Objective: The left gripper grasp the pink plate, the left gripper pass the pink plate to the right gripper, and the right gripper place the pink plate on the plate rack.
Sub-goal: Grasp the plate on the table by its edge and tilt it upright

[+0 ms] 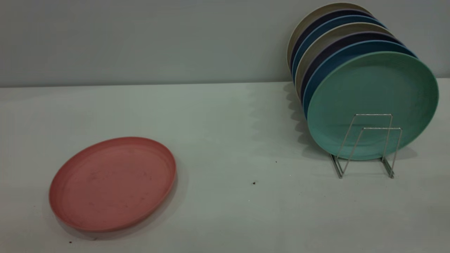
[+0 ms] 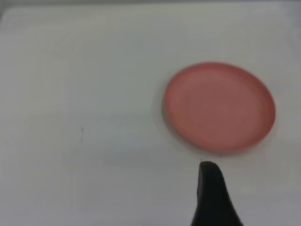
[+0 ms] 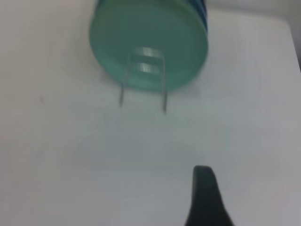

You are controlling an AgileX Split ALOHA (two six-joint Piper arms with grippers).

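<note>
The pink plate (image 1: 113, 183) lies flat on the white table at the front left, and nothing touches it. It also shows in the left wrist view (image 2: 219, 107). The left gripper (image 2: 210, 186) shows only as one dark wedge, above the table a short way from the plate's rim and apart from it. The plate rack (image 1: 365, 146) stands at the right, with its two front wire loops free. It also shows in the right wrist view (image 3: 142, 80). The right gripper (image 3: 203, 188) is one dark wedge above bare table, well short of the rack. Neither gripper shows in the exterior view.
Several plates stand on edge in the rack; the mint-green plate (image 1: 373, 104) is at the front, with blue, dark and beige ones behind it. A grey wall (image 1: 140, 38) runs behind the table. A few dark specks (image 1: 253, 182) lie on the table's middle.
</note>
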